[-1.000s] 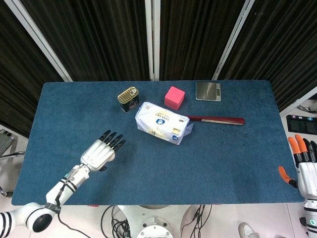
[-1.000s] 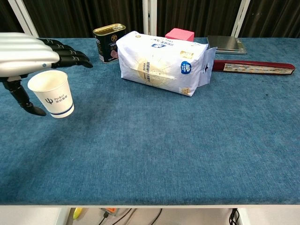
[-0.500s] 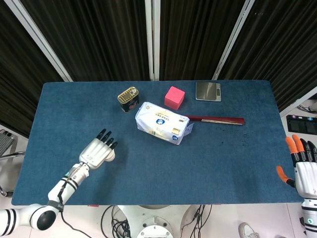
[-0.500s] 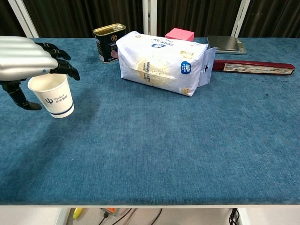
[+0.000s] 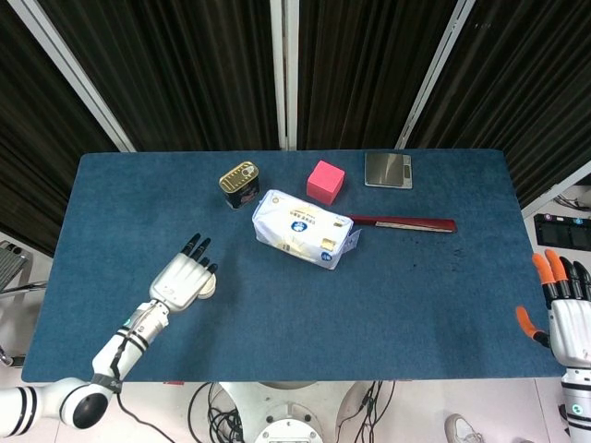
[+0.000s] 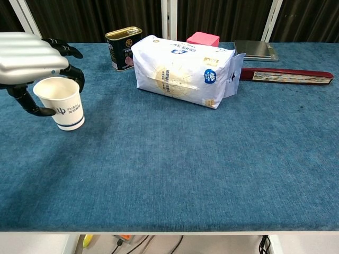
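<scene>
Smooth white paper cup [image 6: 60, 102], tapered, upright on fuzzy blue counter [image 6: 175, 159], front-left. Left hand [image 6: 29, 61] curls around the cup, thumb and fingers touching its sides. Right hand [image 5: 566, 309] fingers spread, off counter edge, holding nothing.

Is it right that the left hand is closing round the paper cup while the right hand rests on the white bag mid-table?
Not quite. The left hand does close round the paper cup, but the right hand is nowhere near the white bag: the head view shows it off the table's right edge, fingers apart, holding nothing.
</scene>
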You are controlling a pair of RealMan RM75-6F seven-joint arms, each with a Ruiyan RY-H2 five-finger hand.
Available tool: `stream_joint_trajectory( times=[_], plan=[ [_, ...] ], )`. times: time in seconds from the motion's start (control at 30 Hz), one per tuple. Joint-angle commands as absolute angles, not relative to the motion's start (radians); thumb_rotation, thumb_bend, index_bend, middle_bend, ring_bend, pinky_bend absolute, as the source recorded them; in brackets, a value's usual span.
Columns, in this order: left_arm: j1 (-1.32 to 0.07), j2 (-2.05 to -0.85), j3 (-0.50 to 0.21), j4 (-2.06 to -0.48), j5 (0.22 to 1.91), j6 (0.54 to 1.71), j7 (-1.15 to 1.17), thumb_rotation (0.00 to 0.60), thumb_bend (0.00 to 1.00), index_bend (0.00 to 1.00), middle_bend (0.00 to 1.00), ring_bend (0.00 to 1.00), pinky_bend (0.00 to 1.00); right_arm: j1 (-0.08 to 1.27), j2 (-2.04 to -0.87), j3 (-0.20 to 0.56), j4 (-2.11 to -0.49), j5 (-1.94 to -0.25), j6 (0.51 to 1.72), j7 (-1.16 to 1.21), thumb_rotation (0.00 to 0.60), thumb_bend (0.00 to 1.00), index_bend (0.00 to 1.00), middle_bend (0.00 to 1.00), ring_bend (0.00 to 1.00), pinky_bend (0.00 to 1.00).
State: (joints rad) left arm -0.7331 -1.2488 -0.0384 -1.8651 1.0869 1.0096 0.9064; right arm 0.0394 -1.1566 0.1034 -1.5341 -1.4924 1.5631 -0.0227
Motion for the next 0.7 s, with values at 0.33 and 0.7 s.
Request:
stream_joint_trajectory(
  times=[0.33,0.7],
  plan=[
    [-0.600,-1.415,-0.105,-1.593,1.392,1.165,-0.069,0.600,0.27,0.41,0.45,0.10,0.11,0.041,-1.167,0.104,-1.525,-1.491,1.561,-0.024,0.600,0.27,0.00,0.00,0.00,0.00],
    [-0.543,-1.580,-0.050,-1.257,1.473,1.165,-0.621,0.600,0.27,0.42,0.46,0.11,0.10,0.046,-1.173,0.110,-1.510,-1.468,1.543,-0.020,0.600,0.27,0.00,0.00,0.00,0.00]
  ],
)
